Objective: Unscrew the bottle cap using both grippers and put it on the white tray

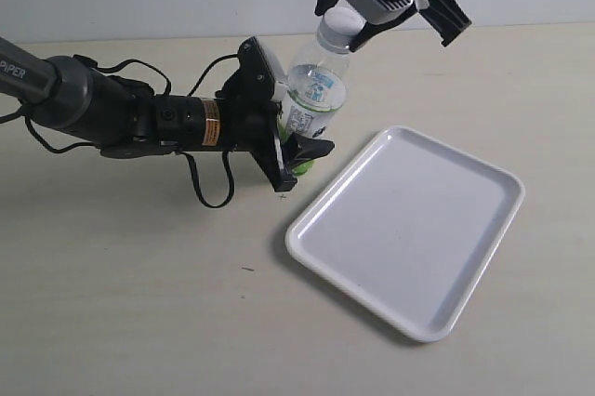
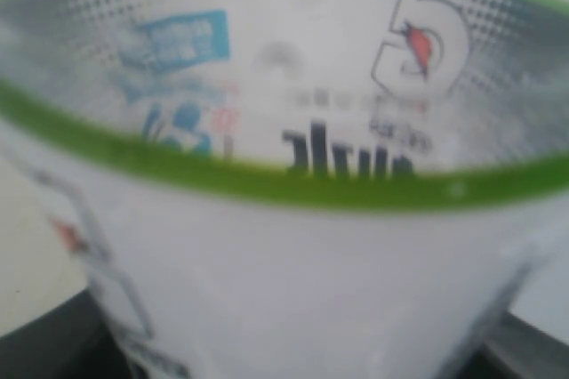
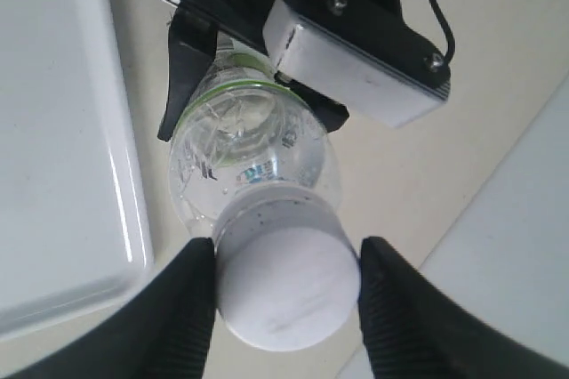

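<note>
The bottle [image 1: 316, 89] stands tilted on the table, its label with the green band filling the left wrist view [image 2: 284, 254]. My left gripper [image 1: 299, 126] reaches in from the left and is shut on the bottle's lower body; its dark fingers [image 2: 44, 343] show only at the frame corners. The white bottle cap [image 1: 340, 22] sits on the neck. My right gripper [image 3: 286, 308] comes down from above, and its ribbed black fingers [image 3: 178, 308] press on both sides of the cap [image 3: 286, 286]. The white tray [image 1: 409, 229] lies just right of the bottle.
The tray's rim [image 3: 133, 219] runs close beside the bottle's base. The left arm [image 1: 112, 112], with its cables and orange band, stretches across the tan table from the left edge. A pale wall rises behind the table.
</note>
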Controlling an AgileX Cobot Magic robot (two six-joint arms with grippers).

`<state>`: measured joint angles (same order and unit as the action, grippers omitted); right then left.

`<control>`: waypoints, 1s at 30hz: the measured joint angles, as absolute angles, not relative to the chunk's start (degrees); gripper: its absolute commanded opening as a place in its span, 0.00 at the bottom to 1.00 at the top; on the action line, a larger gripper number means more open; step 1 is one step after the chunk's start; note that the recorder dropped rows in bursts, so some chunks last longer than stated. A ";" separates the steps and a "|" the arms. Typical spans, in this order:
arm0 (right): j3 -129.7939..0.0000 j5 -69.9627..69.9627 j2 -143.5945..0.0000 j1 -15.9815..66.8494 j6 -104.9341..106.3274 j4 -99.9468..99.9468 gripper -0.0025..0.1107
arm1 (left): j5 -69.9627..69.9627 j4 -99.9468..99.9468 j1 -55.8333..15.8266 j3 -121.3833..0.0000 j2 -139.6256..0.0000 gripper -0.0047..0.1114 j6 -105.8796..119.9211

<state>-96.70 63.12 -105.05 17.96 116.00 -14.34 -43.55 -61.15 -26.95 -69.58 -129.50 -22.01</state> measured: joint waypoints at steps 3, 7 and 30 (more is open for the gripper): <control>-96.70 63.23 -105.05 17.96 117.92 -14.34 0.02 | -43.55 -61.15 -26.95 -69.58 -129.50 0.04 -22.01; -96.70 63.35 -105.05 17.96 119.05 -14.23 0.02 | -43.55 -61.15 -26.95 -69.58 -129.50 0.04 -22.01; -96.70 62.10 -105.05 17.96 120.01 -13.45 0.63 | -43.55 -61.04 -26.95 -69.58 -129.50 0.04 -22.10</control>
